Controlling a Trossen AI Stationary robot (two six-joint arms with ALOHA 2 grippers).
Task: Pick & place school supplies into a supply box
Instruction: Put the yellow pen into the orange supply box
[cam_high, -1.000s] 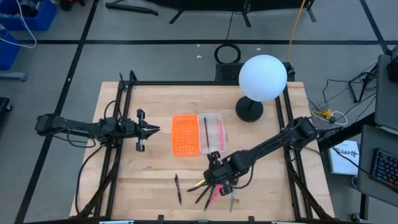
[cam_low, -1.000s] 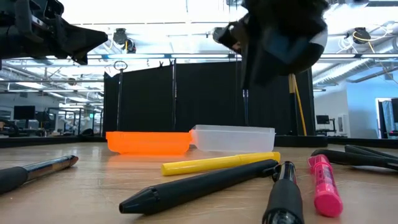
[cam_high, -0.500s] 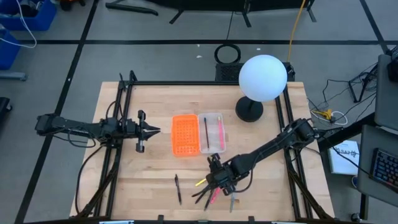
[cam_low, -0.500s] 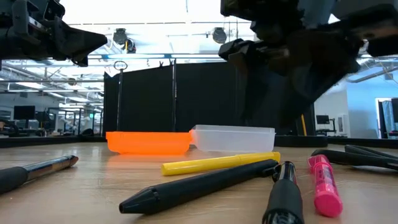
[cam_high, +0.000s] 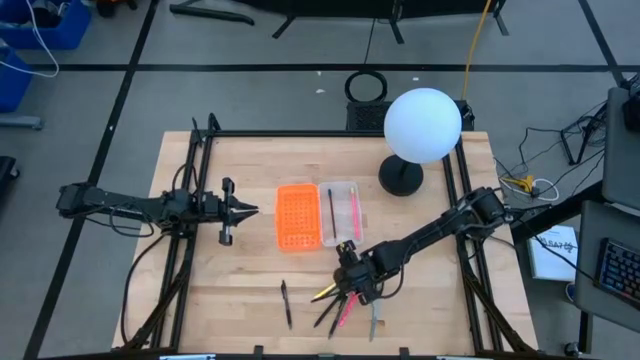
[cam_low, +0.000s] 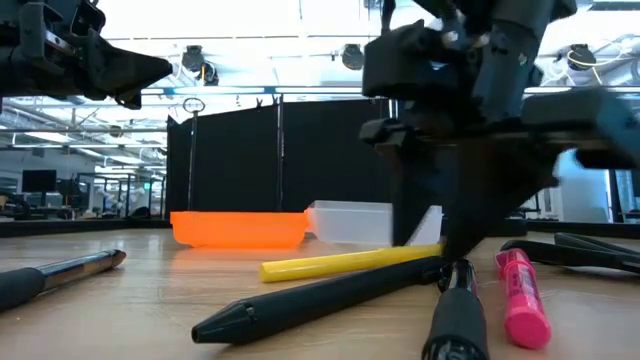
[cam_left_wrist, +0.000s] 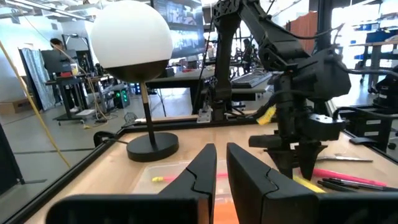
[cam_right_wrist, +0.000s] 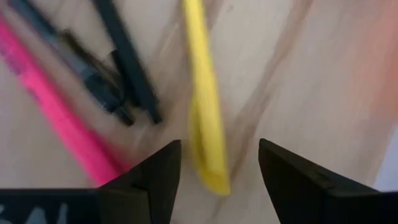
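Right wrist view shows the right claw (cam_right_wrist: 214, 163) spread wide astride the yellow pen (cam_right_wrist: 202, 99) lying on the surface near the supply box (cam_high: 318, 214). Next: descend, close. Left claw (cam_high: 240, 209) waits, narrow.

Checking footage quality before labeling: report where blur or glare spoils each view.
Right wrist view: yellow pen and pink marker streaked by motion blur. Low view: bright ceiling glare up top, right claw a dark silhouette. Left wrist view: white globe lamp slightly blown out. High view: evenly lit, sharp.
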